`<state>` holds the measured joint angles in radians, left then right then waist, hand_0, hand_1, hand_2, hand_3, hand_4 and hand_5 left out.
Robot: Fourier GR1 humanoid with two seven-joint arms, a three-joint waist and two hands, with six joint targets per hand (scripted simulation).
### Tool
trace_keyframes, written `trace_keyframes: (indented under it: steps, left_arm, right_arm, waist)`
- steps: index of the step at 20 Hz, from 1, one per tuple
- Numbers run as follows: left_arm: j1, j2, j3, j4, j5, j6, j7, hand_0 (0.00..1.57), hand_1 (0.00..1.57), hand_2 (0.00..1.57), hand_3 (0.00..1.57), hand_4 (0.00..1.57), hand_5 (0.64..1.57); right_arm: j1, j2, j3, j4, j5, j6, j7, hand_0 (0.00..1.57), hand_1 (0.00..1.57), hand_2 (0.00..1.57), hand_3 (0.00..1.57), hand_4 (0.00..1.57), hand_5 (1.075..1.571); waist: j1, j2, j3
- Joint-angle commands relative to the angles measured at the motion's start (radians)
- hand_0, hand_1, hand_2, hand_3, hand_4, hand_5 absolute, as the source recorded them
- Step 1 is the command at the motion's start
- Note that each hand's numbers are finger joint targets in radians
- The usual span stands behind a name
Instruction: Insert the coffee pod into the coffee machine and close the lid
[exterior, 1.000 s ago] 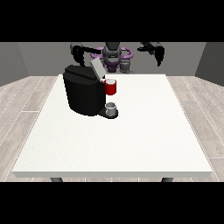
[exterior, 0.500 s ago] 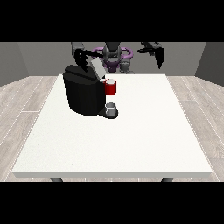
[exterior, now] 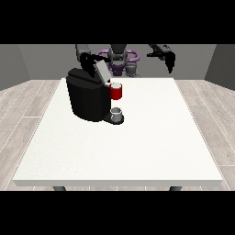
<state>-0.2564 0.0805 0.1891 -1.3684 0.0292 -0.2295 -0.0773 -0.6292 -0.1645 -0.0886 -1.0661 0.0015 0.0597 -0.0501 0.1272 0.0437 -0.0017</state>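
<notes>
The black coffee machine point(exterior: 87, 98) stands on the white table point(exterior: 137, 147), left of the middle. Its grey lid point(exterior: 102, 71) is tilted up at the top. The hand at the view's left point(exterior: 88, 61) is at the lid's upper end, behind the machine. A red thing at the machine point(exterior: 116, 92) sits below the lid. On the machine's base, under the red thing, rests a grey thing point(exterior: 117, 113). The hand at the view's right point(exterior: 168, 58) hangs in the air above the table's far right edge, open and holding nothing.
The robot's torso point(exterior: 120, 59) stands behind the table's far edge. Grey walls and a wooden floor surround the table.
The hand at the view's left has come in from the left to the top of the raised lid. The hand at the view's right has barely moved.
</notes>
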Motion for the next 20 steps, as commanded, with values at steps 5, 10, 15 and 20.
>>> trace_keyframes:
  steps: [5, 10, 15, 20]
  left_arm:
    - [-0.031, 0.018, 0.000, -0.001, 0.004, 0.036, 0.015, 0.00, 0.00, 0.00, 0.00, 0.00, 1.571]
    - [-0.027, 0.064, 0.028, 0.020, 0.038, -0.004, -0.014, 0.00, 0.00, 0.00, 0.00, 0.00, 1.571]
    - [0.033, -0.034, -0.063, -0.008, -0.036, 0.080, -0.020, 0.00, 0.00, 0.00, 0.00, 0.00, 1.571]
    - [0.022, 0.035, -0.026, 0.007, 0.003, 0.021, -0.028, 0.00, 0.00, 0.00, 0.00, 0.19, 1.571]
  right_arm:
    - [-0.076, 0.032, 0.013, 0.053, 0.023, -0.017, -0.005, 0.00, 0.00, 0.00, 0.00, 0.00, 1.571]
    - [-0.083, -0.002, 0.008, 0.071, 0.027, 0.032, -0.039, 0.00, 0.00, 0.00, 0.00, 0.08, 1.571]
    - [-0.112, 0.055, 0.057, 0.082, 0.084, -0.029, -0.006, 0.00, 0.00, 0.00, 0.00, 0.14, 1.571]
    - [-0.180, 0.023, 0.060, 0.079, 0.113, -0.015, 0.006, 0.00, 0.00, 0.00, 0.00, 0.12, 1.571]
  waist:
    - [0.000, 0.032, 0.0016]
    - [-0.011, 0.050, 0.0016]
    - [0.013, 0.013, 0.0015]
    - [0.032, 0.028, 0.0015]
